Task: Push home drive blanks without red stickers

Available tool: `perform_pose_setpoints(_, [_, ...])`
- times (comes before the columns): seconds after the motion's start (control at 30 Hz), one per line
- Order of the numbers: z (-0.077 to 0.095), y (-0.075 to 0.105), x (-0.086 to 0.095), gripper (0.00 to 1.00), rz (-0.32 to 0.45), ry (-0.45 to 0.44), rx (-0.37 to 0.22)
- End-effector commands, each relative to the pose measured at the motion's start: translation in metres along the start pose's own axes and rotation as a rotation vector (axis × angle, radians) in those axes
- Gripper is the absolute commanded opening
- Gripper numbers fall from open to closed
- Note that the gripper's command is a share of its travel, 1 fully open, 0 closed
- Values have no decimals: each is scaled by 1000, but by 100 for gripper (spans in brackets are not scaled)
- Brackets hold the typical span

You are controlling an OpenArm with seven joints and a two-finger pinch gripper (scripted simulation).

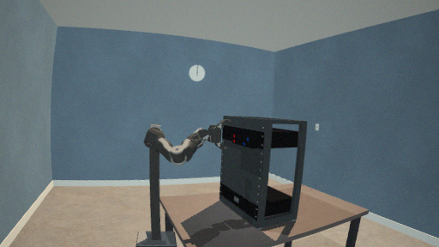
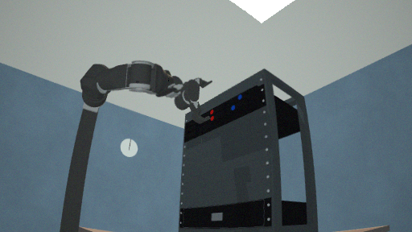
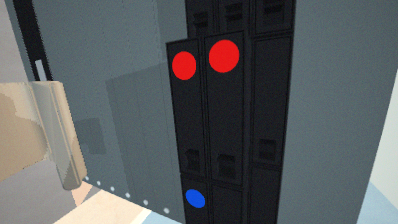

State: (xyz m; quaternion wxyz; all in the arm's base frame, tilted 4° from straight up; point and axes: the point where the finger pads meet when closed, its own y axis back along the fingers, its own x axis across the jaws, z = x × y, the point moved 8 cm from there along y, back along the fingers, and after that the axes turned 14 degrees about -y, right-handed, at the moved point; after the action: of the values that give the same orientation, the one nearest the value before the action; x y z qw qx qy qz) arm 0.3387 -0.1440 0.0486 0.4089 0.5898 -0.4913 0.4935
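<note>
Rack (image 1: 302, 147): stood on the table (image 1: 339, 206), toward its rear half.
Storage chassis (image 1: 257, 138): mounted in the rack's top bay.
Stickered blanks (image 3: 223, 56): two set one above the other near the chassis's arm-side end; two more (image 2: 236, 102) placed farther along, apparently staggered in height.
Gripper (image 2: 199, 101): spread wide before the chassis front, by the first pair.
Arm post (image 1: 154, 197): set on the floor beside the table.
Clock (image 1: 196, 73): hung on the wall behind.

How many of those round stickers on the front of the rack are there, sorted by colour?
Red stickers: 2
Blue stickers: 2
Total: 4
</note>
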Motion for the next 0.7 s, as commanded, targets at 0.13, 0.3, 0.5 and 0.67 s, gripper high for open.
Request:
perform_pose_setpoints(0.13, [43,6,17,100,14,-1,13])
perform_pose_setpoints(0.3, [80,11,28,100,14,-1,14])
perform_pose_setpoints(0.5, [91,13,32,100,14,-1,14])
perform_pose_setpoints(0.67, [91,13,32,100,14,0,16])
